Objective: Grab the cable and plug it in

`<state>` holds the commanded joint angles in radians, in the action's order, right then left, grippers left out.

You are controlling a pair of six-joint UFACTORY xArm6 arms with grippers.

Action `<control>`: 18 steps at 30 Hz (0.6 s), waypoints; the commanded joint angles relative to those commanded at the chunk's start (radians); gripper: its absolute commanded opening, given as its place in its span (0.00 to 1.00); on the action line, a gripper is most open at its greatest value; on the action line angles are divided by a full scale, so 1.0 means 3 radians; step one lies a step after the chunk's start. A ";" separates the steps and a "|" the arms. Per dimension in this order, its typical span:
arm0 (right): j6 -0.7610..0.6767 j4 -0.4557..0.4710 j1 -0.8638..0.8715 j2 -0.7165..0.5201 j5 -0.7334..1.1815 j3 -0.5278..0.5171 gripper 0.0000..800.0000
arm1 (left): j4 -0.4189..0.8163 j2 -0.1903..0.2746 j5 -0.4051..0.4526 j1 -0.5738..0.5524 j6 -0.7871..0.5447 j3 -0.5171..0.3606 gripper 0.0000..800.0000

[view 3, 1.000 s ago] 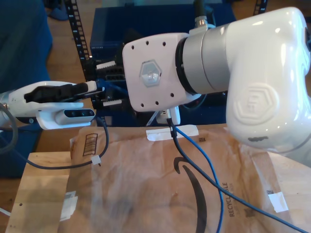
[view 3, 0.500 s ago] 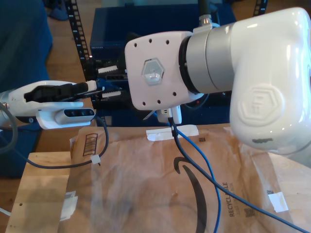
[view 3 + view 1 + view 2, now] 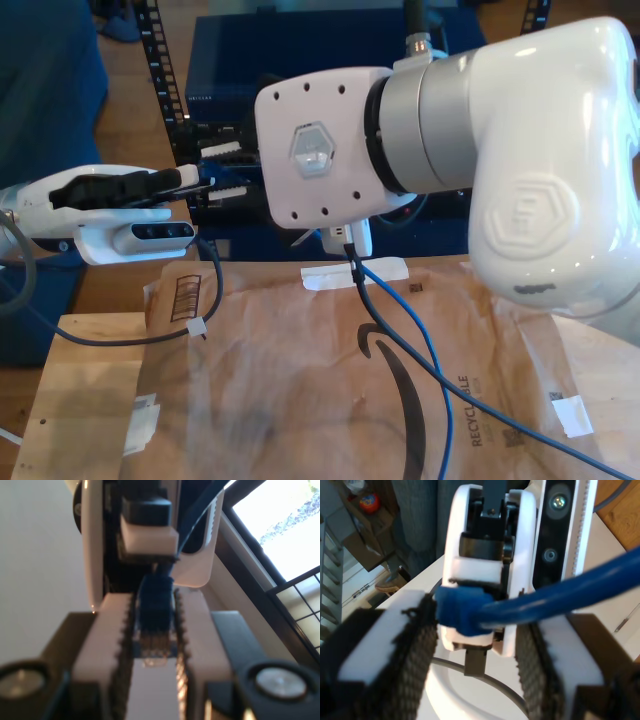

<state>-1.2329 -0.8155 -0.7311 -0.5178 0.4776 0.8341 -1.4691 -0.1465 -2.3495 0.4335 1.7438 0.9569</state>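
Cable [image 3: 155, 600] plug sat clamped between serrated pads of my first tool [image 3: 154, 645], clip end poking past the tips. My second tool [image 3: 477, 650] stood parted around same cable [image 3: 560, 600], pads not touching, facing first tool closely. Judged light, limp; plug rigid, clip fragile; best held at plug body. Slack ran toward 5 o'clock across tabletop [image 3: 90, 400] in exterior view.

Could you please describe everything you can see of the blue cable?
The cable is thin, bright blue and glossy. In the exterior view it trails loosely over the brown paper. Its translucent plug sits pinched between my first gripper's toothed pads; the blue boot behind the plug also lies between my second gripper's pads.
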 joint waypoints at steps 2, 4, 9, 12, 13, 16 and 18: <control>0.0000 0.0000 0.0000 0.0005 -0.0005 0.0000 0.27 | 0.0000 0.0000 -0.0005 0.0000 0.0000 -0.0005 0.03; 0.0000 0.0000 0.0000 0.0005 0.0000 0.0000 0.24 | 0.0000 0.0000 -0.0005 0.0000 0.0000 0.0000 0.03; -0.0010 0.0000 0.0000 0.0005 -0.0005 0.0005 0.04 | 0.0000 0.0000 -0.0082 0.0000 0.0026 0.0000 0.11; -0.0010 0.0000 0.0005 0.0005 -0.0005 0.0005 0.02 | -0.0020 0.0000 -0.0174 0.0000 0.0066 0.0005 0.51; -0.0015 -0.0005 0.0005 0.0005 -0.0005 0.0005 0.02 | -0.0072 0.0005 -0.0179 0.0005 0.0061 0.0010 0.64; -0.0010 -0.0005 0.0015 0.0010 -0.0005 0.0005 0.02 | -0.0123 0.0010 -0.0159 0.0015 0.0066 0.0020 0.96; -0.0015 0.0000 0.0041 0.0046 -0.0015 0.0026 0.02 | -0.0113 0.0020 -0.0046 0.0046 0.0066 0.0128 1.00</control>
<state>-1.2375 -0.8155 -0.7188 -0.5040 0.4730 0.8418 -1.5029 -0.1404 -2.3633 0.4473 1.7637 0.9952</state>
